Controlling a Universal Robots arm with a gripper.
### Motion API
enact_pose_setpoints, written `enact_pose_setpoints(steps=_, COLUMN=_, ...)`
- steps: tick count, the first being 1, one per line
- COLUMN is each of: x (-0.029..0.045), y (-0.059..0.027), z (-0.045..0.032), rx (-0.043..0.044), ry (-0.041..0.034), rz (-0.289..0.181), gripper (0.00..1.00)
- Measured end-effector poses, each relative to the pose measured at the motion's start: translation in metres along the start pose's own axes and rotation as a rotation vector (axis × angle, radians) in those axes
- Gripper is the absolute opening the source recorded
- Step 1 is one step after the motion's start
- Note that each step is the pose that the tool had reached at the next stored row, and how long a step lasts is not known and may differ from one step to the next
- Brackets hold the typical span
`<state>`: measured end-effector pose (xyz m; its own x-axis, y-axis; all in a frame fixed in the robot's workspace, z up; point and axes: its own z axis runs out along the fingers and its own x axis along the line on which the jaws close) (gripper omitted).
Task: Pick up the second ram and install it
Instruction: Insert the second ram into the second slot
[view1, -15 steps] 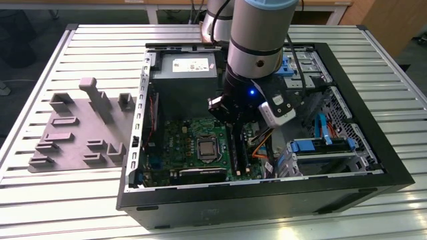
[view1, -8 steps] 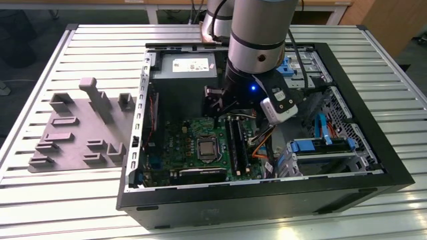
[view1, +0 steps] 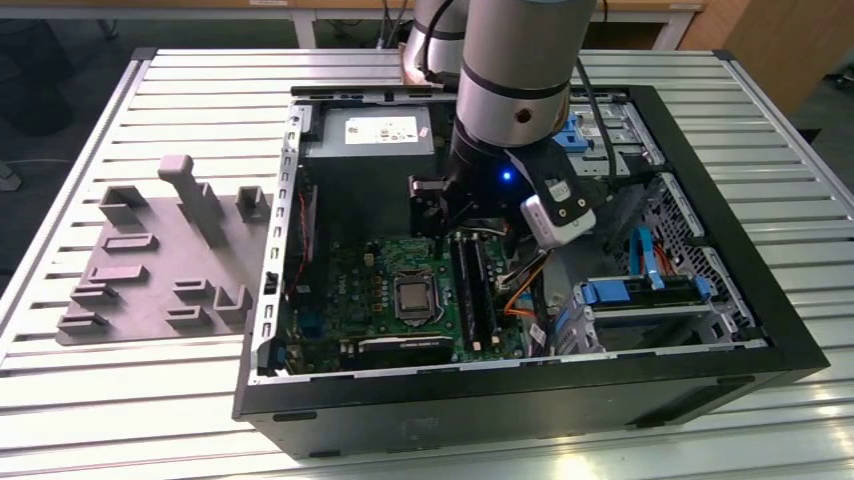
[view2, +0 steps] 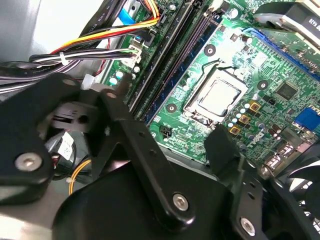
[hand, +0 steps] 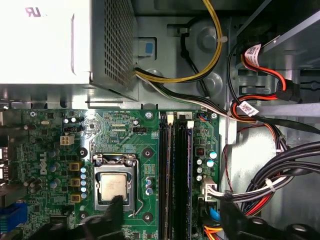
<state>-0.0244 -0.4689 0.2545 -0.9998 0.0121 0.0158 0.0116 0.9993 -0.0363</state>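
Gripper (view1: 461, 222) hovers inside open computer case (view1: 747, 330), above motherboard (hand: 130, 165) near black slots (hand: 172, 180). Fingers (view2: 220, 145) spread, released, grasping nothing.

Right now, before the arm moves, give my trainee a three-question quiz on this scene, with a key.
1. True or false: the gripper hangs over the motherboard inside the open case.
2. The grey holder block lies: A inside the case; B on the table, exterior view's left of the case; C on the motherboard.
3. Fill in: the gripper's jaws stand ____, holding nothing.
Key: 1 true; 2 B; 3 open.
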Motion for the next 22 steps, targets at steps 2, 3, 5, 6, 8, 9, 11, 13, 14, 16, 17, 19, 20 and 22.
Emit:
enact_pose_setpoints(steps=2, x=0.0000, y=0.0000, z=-0.0001, rx=0.0000, ry=0.0000, rz=0.000, gripper=0.82)
enact_pose_setpoints(steps=3, x=0.0000, y=0.0000, z=-0.0001, rx=0.0000, ry=0.0001, rz=0.000, gripper=0.82)
enact_pose_setpoints(steps=5, x=0.0000, y=0.0000, z=-0.0002, rx=0.0000, ry=0.0000, rz=0.000, gripper=0.81)
enact_pose_setpoints(steps=6, x=0.0000, y=0.0000, z=-0.0002, rx=0.0000, ry=0.0000, rz=0.000, gripper=0.81)
enact_pose_setpoints(steps=8, x=0.0000, y=0.0000, z=-0.0003, rx=0.0000, ry=0.0000, rz=0.000, gripper=0.74)
enact_pose_setpoints(steps=9, x=0.0000, y=0.0000, z=-0.0003, rx=0.0000, ry=0.0000, rz=0.000, gripper=0.74)
enact_pose_setpoints(steps=11, x=0.0000, y=0.0000, z=-0.0004, rx=0.0000, ry=0.0000, rz=0.000, gripper=0.73)
enact_pose_setpoints(steps=13, x=0.0000, y=0.0000, z=-0.0005, rx=0.0000, ry=0.0000, rz=0.000, gripper=0.65)
enact_pose_setpoints(steps=14, x=0.0000, y=0.0000, z=-0.0005, rx=0.0000, ry=0.0000, rz=0.000, gripper=0.65)
enact_pose_setpoints(steps=16, x=0.0000, y=0.0000, z=-0.0006, rx=0.0000, ry=0.0000, rz=0.000, gripper=0.64)
enact_pose_setpoints(steps=17, x=0.0000, y=0.0000, z=-0.0006, rx=0.0000, ry=0.0000, rz=0.000, gripper=0.64)
enact_pose_setpoints(steps=19, x=0.0000, y=0.0000, z=-0.0007, rx=0.0000, ry=0.0000, rz=0.000, gripper=0.57)
enact_pose_setpoints(steps=20, x=0.0000, y=0.0000, z=-0.0008, rx=0.0000, ry=0.0000, rz=0.000, gripper=0.57)
enact_pose_setpoints(steps=22, x=0.0000, y=0.0000, z=-0.0008, rx=0.0000, ry=0.0000, rz=0.000, gripper=0.56)
